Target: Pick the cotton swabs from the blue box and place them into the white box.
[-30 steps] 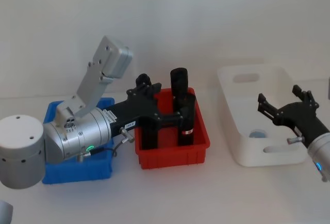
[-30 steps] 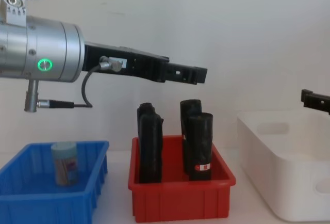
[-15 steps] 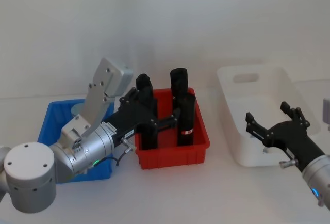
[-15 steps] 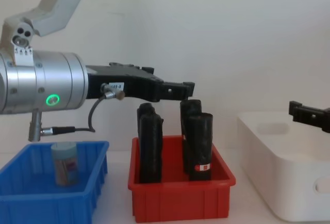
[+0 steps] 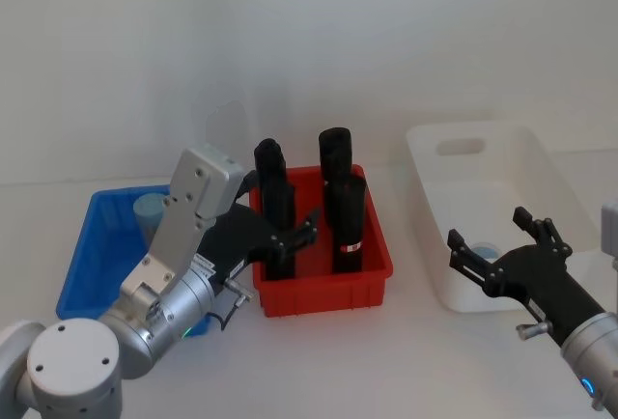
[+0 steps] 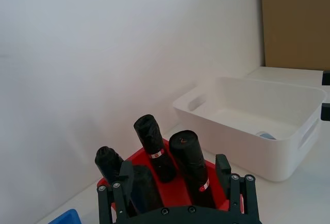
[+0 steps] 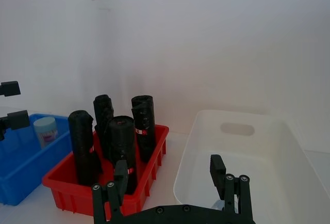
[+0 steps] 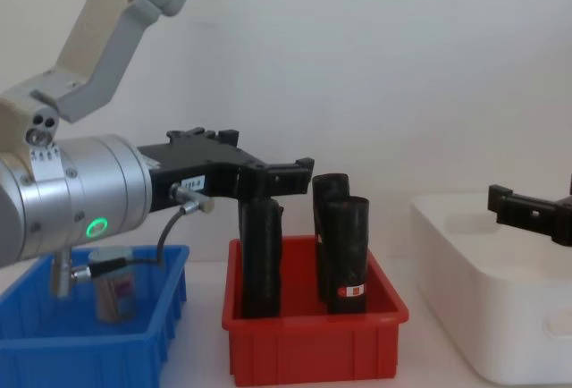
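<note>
Cotton swabs (image 5: pixel 150 214), one tub upright in the blue box (image 5: pixel 82 274), should be straddled squarely from above by the left gripper (image 5: pixel 299 233), spread near the red bin (image 5: pixel 323 293), the right gripper (image 5: pixel 491 238) spread by the white box (image 5: pixel 502 149).

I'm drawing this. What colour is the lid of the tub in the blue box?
Pale blue lid; best in right wrist view.

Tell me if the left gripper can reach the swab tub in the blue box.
Probably yes: the swab tub stands uncovered in the blue box, with the open left gripper hovering nearby over the red bin.
</note>
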Tool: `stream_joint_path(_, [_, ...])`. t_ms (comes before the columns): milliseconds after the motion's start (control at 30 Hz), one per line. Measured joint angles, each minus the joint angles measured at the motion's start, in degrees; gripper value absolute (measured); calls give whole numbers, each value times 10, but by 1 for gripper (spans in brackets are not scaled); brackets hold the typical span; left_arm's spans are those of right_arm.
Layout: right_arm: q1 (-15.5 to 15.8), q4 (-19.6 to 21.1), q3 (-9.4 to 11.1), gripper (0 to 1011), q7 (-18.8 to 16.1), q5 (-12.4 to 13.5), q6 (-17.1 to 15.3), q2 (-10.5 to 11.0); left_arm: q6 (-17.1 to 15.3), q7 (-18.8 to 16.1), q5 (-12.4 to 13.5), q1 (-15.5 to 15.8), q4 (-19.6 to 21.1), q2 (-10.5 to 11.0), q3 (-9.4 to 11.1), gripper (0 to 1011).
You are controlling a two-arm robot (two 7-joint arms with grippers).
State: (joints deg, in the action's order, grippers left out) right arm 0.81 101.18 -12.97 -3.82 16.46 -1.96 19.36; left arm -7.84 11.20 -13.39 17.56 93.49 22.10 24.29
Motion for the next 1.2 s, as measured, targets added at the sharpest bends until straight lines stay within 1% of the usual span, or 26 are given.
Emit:
stream_joint_path(367, [0, 1, 0, 1002, 0, 0, 0, 0, 55, -82, 15, -31, -3, -2, 14, 1004])
stream_joint_path(400, [0, 1, 0, 1002, 0, 0, 0, 0, 55, -82, 15, -31, -3, -2, 14, 1004])
stream_joint_path(500, [0, 1, 0, 1002, 0, 0, 0, 0, 65, -97, 18, -37, -3, -2, 16, 1004])
stream_joint_path(667, [0, 1, 0, 1002, 0, 0, 0, 0, 70, -105, 19, -40, -3, -2, 18, 1004])
stream_joint_path(967, [0, 0, 0, 1002, 0, 0, 0, 0, 71, -106, 19, -40, -3, -2, 18, 1004])
stream_joint_path(1200, [-6, -7, 0, 1002, -9, -2, 0, -3, 71, -106, 19, -40, -3, -2, 17, 1004])
